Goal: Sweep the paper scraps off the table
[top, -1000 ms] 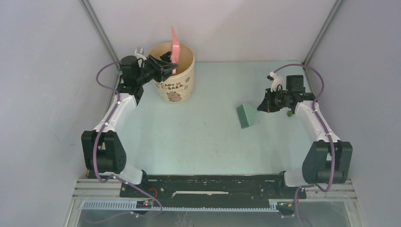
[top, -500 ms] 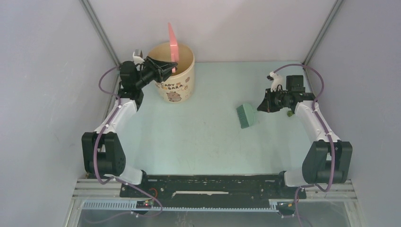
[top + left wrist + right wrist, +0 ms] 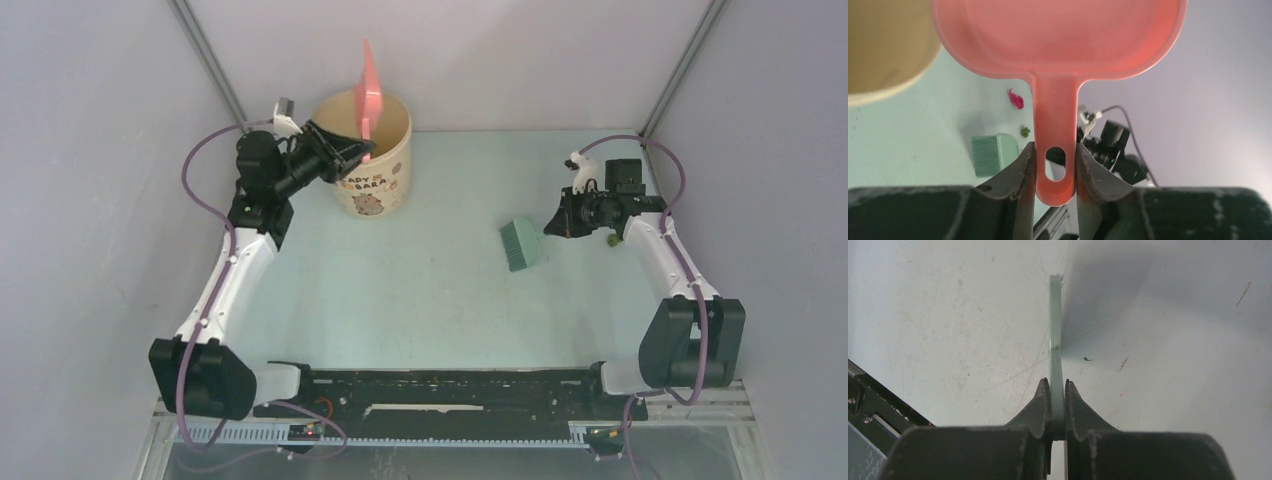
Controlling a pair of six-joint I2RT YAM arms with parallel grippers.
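My left gripper [image 3: 357, 152] is shut on the handle of the pink dustpan [image 3: 367, 85], which stands upright, tilted over the mouth of the cream cup [image 3: 385, 175]. In the left wrist view the handle [image 3: 1054, 150] sits between my fingers and the pan [image 3: 1058, 40] fills the top. My right gripper [image 3: 553, 224] is shut on the grey-green hand brush [image 3: 522, 245], bristles above the table [image 3: 420, 300]. The brush is edge-on in the right wrist view [image 3: 1055, 330]. The paper scraps in view are a magenta bit [image 3: 1017, 99], a green bit [image 3: 1024, 131] that also shows by the right arm [image 3: 611, 241], and a tiny teal speck [image 3: 1087, 359].
The cup stands at the back left near the grey corner rail [image 3: 215, 70]. Grey walls close in the table on three sides. The black base bar [image 3: 450, 385] runs along the near edge. The right arm [image 3: 1113, 145] shows behind the dustpan handle.
My left arm has drawn back to the left and lifted the dustpan higher out of the cup. The right arm and the brush have not moved.
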